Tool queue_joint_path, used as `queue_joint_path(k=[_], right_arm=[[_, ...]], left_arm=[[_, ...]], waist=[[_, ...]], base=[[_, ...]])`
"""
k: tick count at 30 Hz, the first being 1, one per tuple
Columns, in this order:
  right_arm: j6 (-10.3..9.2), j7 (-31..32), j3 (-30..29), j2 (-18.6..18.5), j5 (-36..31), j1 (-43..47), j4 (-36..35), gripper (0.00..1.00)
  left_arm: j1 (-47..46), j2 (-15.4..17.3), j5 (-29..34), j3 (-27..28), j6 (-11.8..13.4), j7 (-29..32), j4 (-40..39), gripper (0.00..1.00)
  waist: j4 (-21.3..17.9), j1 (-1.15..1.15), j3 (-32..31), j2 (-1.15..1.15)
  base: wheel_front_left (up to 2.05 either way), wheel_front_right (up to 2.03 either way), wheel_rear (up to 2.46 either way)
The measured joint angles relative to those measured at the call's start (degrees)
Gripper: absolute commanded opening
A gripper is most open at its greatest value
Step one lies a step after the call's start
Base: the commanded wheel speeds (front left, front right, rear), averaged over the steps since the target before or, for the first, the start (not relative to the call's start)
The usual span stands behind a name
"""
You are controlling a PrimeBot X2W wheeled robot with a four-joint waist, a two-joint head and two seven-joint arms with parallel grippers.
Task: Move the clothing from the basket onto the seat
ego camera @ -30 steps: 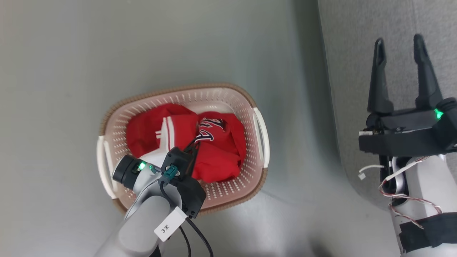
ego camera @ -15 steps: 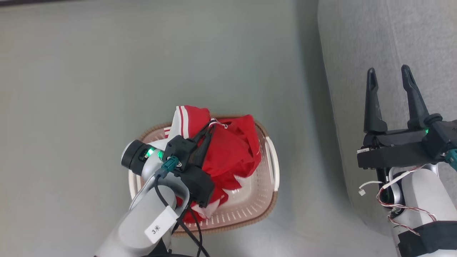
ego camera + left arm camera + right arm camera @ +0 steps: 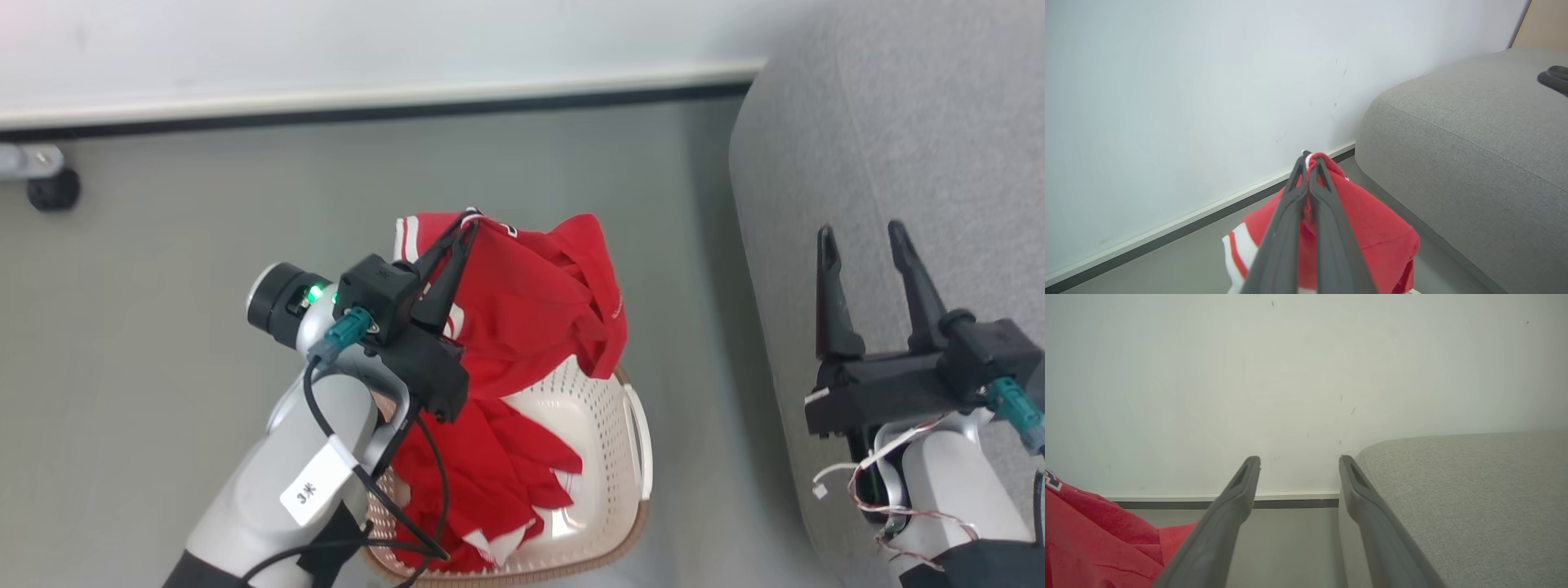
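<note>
Head view: the left claw (image 3: 467,224) is pinched shut on a fold of the red clothes (image 3: 531,302), which hang above the basket (image 3: 608,408) with their lower ends trailing inside it. The sofa (image 3: 898,122) lies to that claw's right, nearer the right claw (image 3: 861,233), whose 2 fingers (image 3: 831,302) stand spread and empty at the sofa's left edge. The left wrist view adds the sofa's flat top and stitched seam, hard to read from above, so a rightward carry looks the likely move.

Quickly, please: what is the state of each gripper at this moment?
Left gripper: closed, holding the red clothing, which hangs partly out of the basket.
Right gripper: open, holding nothing.
</note>
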Motion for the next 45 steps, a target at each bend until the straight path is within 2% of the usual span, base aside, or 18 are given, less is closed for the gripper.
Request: queue_joint_path(k=[15,24,30,45], right_arm=[[2.52,0.00,3.60,0.88,0.19,3.75,5.21,1.00],[4.52,0.01,10.33,2.03,0.10,5.17,11.46,1.00],[5.01,0.01,15.07,2.61,0.10,6.98,14.83,1.00],[5.52,0.01,23.69,2.85,-0.12,-1.39,23.74,1.00]], left_arm=[[-3.47,0.07,-1.09,-0.27,-1.44,-0.16,5.09,0.00],[-3.66,-1.21,-3.00,-1.68,-1.52,0.02,7.01,0.00],[-2.93,-1.68,-3.61,-3.03,-1.90,1.15,6.13,0.00],[-1.02,-2.13,-5.83,-5.78,-1.92,4.01,2.22,0.00]], waist=[[1.38,0.00,-11.45,0.00],[1.99,0.01,-18.25,0.00],[2.48,0.00,-22.21,0.00],[5.47,0.01,-24.83,0.01]], base=[[0.00,0.00,0.00],[0.00,0.00,0.00],[0.00,0.00,0.00],[0.00,0.00,0.00]])
